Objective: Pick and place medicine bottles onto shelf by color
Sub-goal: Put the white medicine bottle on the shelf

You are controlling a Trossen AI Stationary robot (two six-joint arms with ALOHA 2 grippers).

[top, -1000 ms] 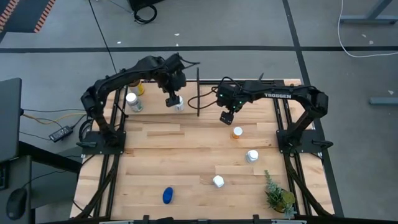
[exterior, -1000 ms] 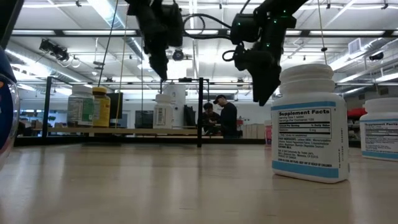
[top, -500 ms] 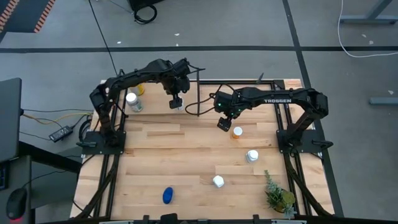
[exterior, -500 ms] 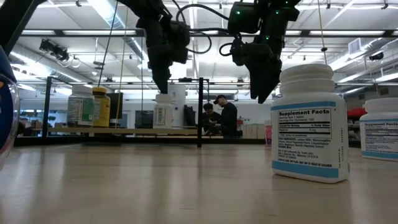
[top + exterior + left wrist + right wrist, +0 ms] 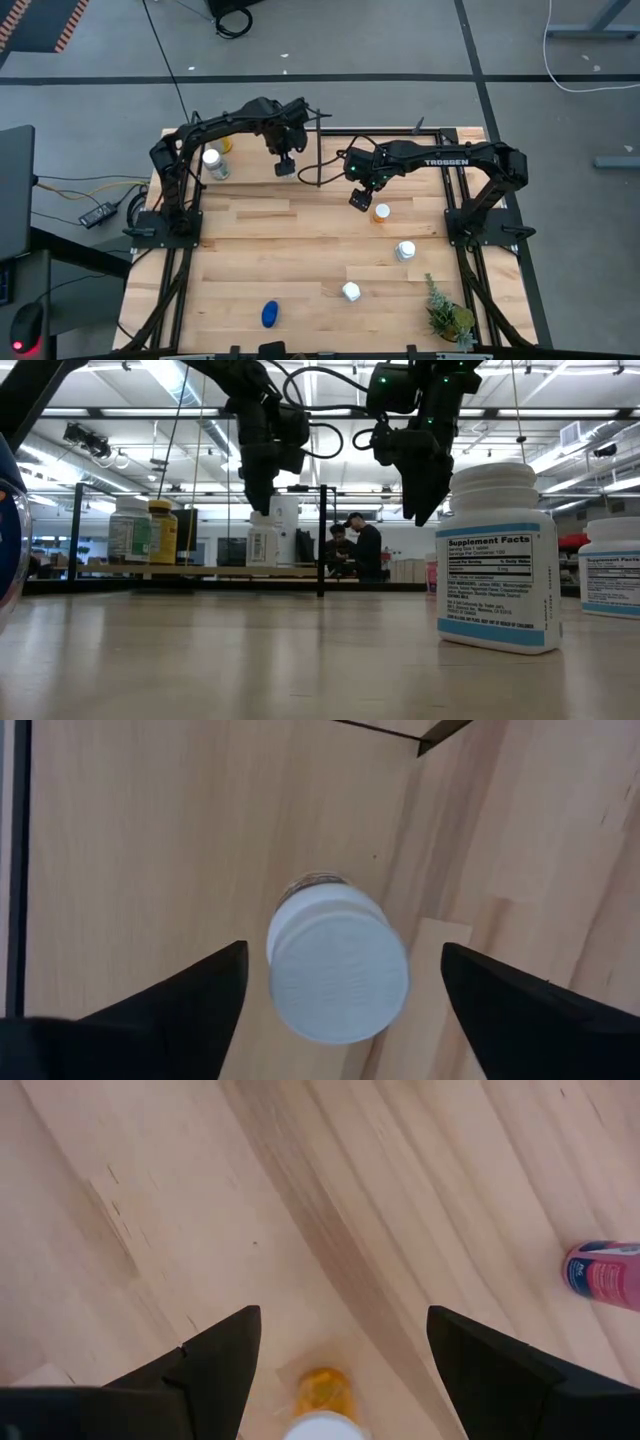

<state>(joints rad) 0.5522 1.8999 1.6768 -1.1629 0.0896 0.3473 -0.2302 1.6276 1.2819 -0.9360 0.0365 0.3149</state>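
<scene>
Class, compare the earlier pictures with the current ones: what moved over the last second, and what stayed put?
The left gripper moved down above the white bottle on the shelf, fingers open, not touching it. The right gripper shifted slightly left and nearer, near the orange bottle, open. The bottles on the table stayed where they were.

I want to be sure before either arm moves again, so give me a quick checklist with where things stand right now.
1. Left end effector open: ok, fingers apart on either side of the white bottle.
2. That bottle upright on the shelf: ok; cap faces the left wrist view.
3. Left fingers clear of the bottle: ok, gaps show on both sides.
4. Right end effector open: ok.
5. Right end effector lined up over the orange bottle: no, bottle sits off to the side.
6. Right arm clear of the shelf's black divider: ok.
</scene>
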